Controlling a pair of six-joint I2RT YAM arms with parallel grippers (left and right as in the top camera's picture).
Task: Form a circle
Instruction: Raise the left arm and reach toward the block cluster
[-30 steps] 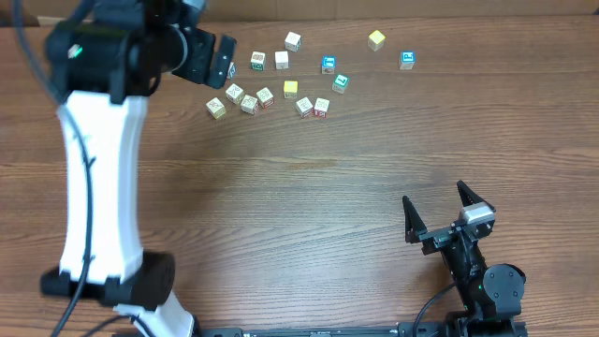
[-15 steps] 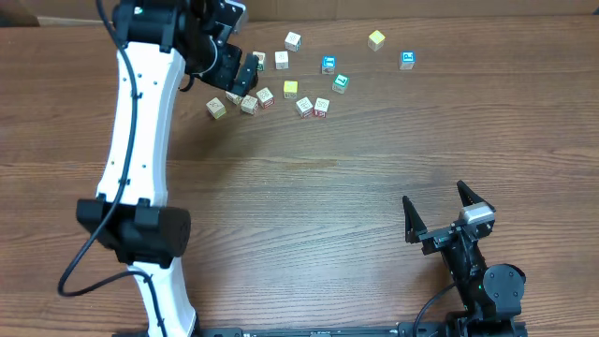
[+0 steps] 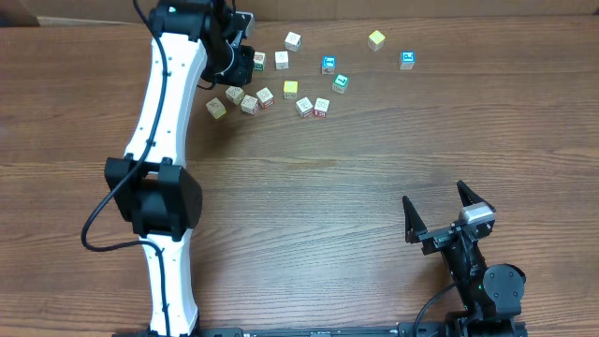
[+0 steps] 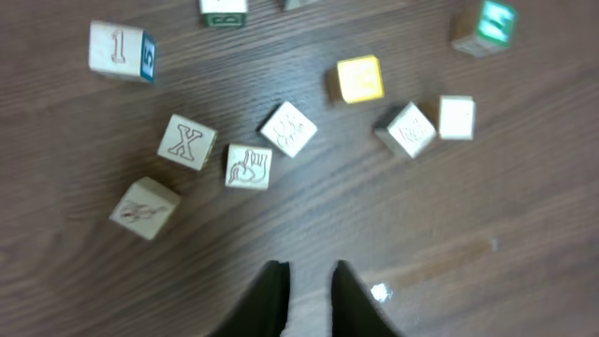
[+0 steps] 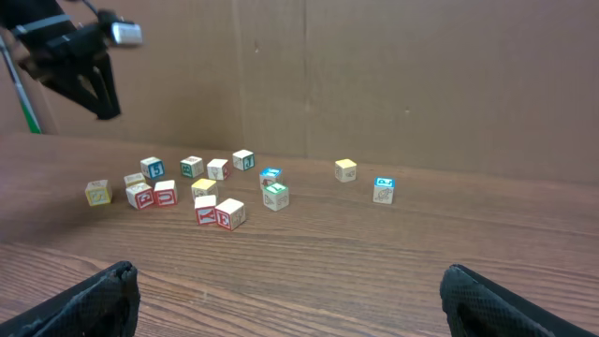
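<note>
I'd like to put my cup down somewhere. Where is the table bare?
The wide wood between the cubes and the right gripper is bare, as is the strip left of the left arm. It is crowded along the far edge, among the cubes.

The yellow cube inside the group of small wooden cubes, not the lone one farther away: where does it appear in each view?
Overhead: yellow wooden cube, top centre, in the middle of the group.
Left wrist: yellow wooden cube, upper right of centre.
Right wrist: yellow wooden cube, left of centre.
Shared landmark: teal-green-marked cube, to its right in every view.
</note>
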